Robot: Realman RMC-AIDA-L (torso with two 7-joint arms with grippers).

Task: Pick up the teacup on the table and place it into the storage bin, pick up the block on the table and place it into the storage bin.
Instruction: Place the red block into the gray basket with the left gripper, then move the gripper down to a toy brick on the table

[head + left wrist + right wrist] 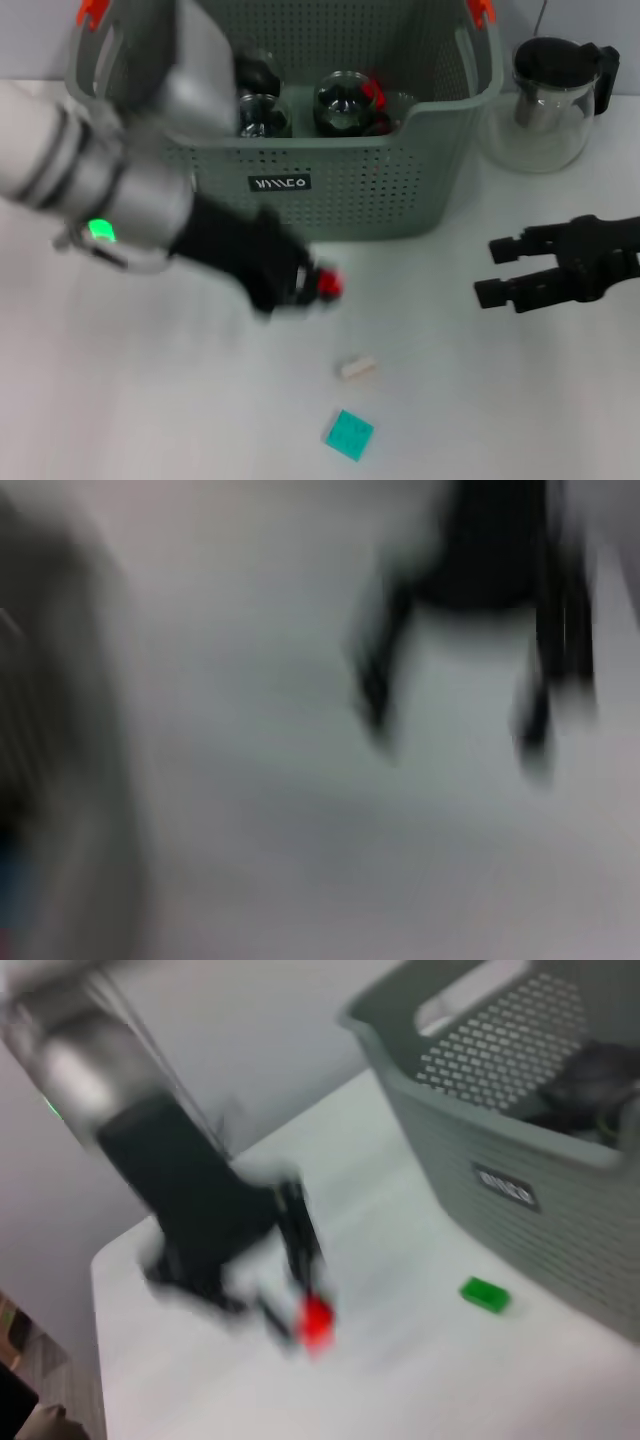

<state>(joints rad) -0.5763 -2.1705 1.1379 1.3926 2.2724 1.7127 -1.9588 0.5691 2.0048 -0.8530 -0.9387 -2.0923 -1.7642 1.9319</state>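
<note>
Your left arm reaches in from the left edge of the head view, angled down across the white table (120,400), its silver forearm showing a green light and its black wrist ending at the left gripper (305,283), well above the surface just in front of the storage bin (340,185). A small red block (330,283) sits at the gripper's tip, apparently pinched between the fingers (motion blur hides the fingers, so the grip cannot be confirmed). The right wrist view gives the same reading: the red piece at the end of the dark gripper, well above the tabletop.

Just beyond the gripper stands the grey-green perforated bin, its black label facing you, with dark glassy items (345,100) already inside. Nearer you than the gripper lie a small cream-coloured piece (357,368) and, past it, a flat teal block (348,435), both on the bare table and apart from each other.

Off to the gripper's right, your right gripper (500,270) hangs over the table with its jaws apart, holding nothing. Beyond it, beside the bin's right corner, stands a glass teapot (545,95) with a black lid.
</note>
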